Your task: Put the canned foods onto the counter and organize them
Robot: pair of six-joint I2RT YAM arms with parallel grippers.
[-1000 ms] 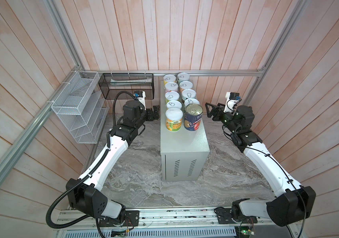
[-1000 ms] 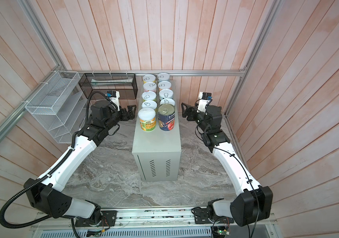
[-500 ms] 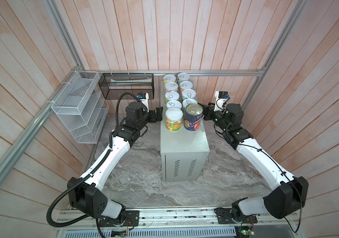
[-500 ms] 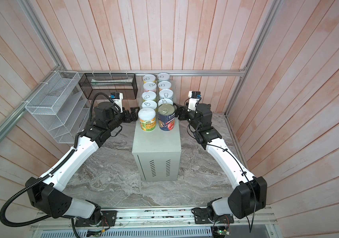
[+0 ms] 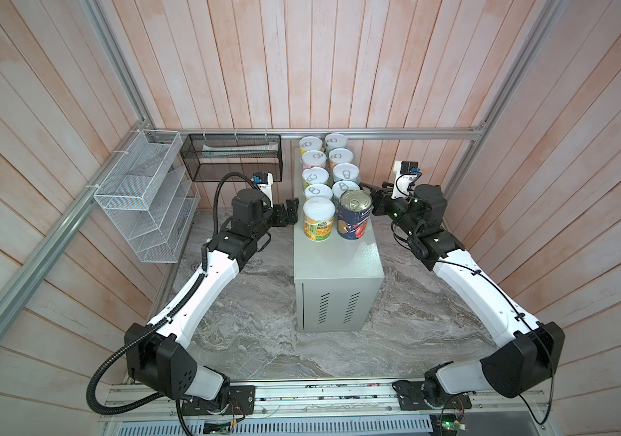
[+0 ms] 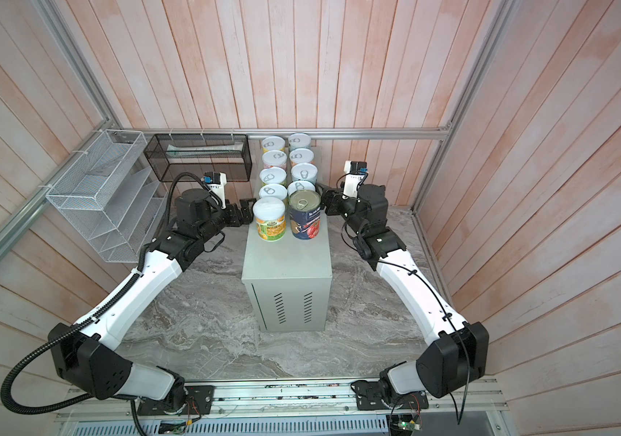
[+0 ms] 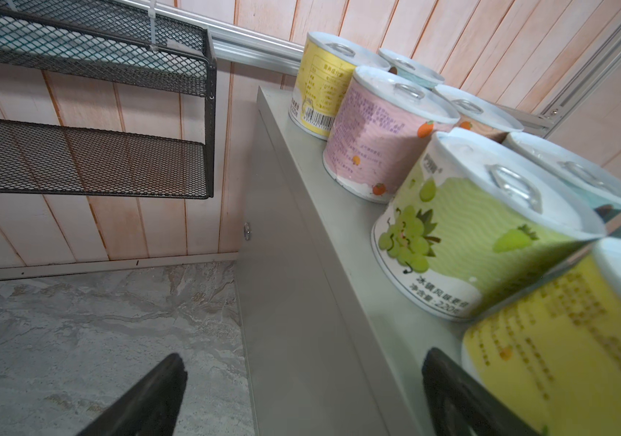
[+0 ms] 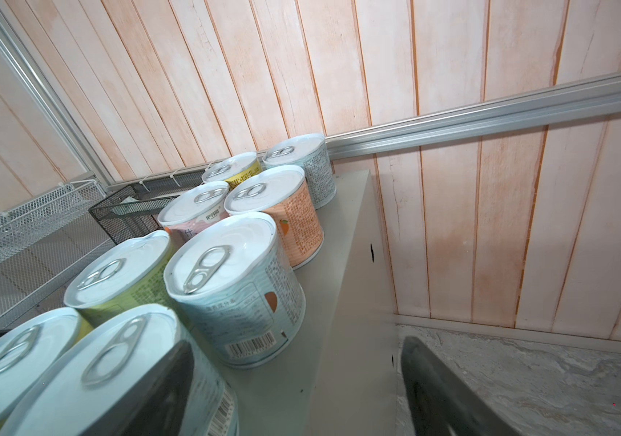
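Top views, both, show the bench standing on the marble floor, only its near end bare. Next stand the front pair, upright and side by side: a green-labelled tin and the dark-blue tin. The left tool hangs just beside the bench's left edge, jaws spread, empty. The right tool sits close beside the dark-blue tin, jaws apart, gripping nothing. Behind, eight small tins fill two columns to the far end.

Judgement: placement looks complete or nearly so; only straightening may remain. No tin shows on the floor, though the strip behind the bench is hidden. Rear labels are hard to read from above; wrist views crop the nearest tins.
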